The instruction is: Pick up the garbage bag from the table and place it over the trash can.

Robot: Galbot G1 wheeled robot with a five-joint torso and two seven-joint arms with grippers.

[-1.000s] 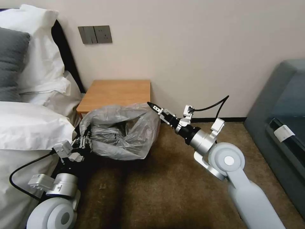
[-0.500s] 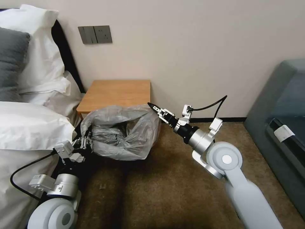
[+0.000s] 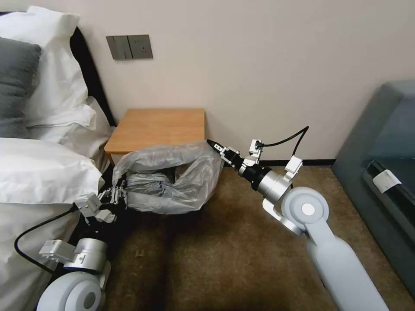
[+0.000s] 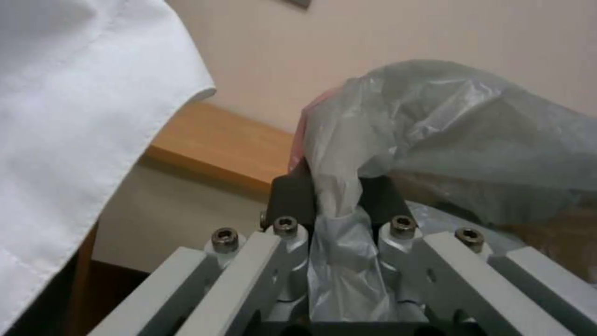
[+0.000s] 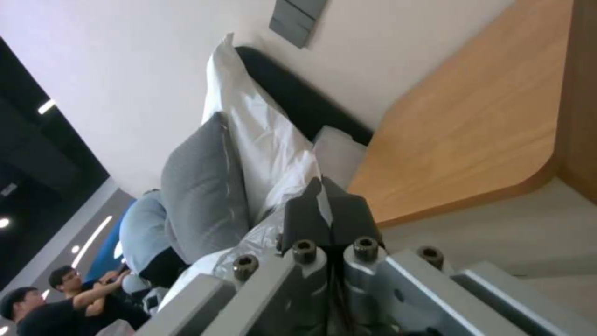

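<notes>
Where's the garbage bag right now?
In the head view, the garbage bag hangs stretched between the left gripper and right gripper, just in front of the table.

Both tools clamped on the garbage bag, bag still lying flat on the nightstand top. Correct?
Not quite. Left tool and right tool are both clamped on the garbage bag, but the head view shows it stretched open in front of the table, not lying on its top.

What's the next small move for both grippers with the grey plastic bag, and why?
Probably pull the bag's edge outward with the right gripper, then let go, while the left keeps its hold. The left gripper and right gripper each pinch one side of the translucent grey plastic garbage bag, its mouth stretched open in front of the orange-brown wooden nightstand. The bin beneath is hidden, so go slowly.
</notes>
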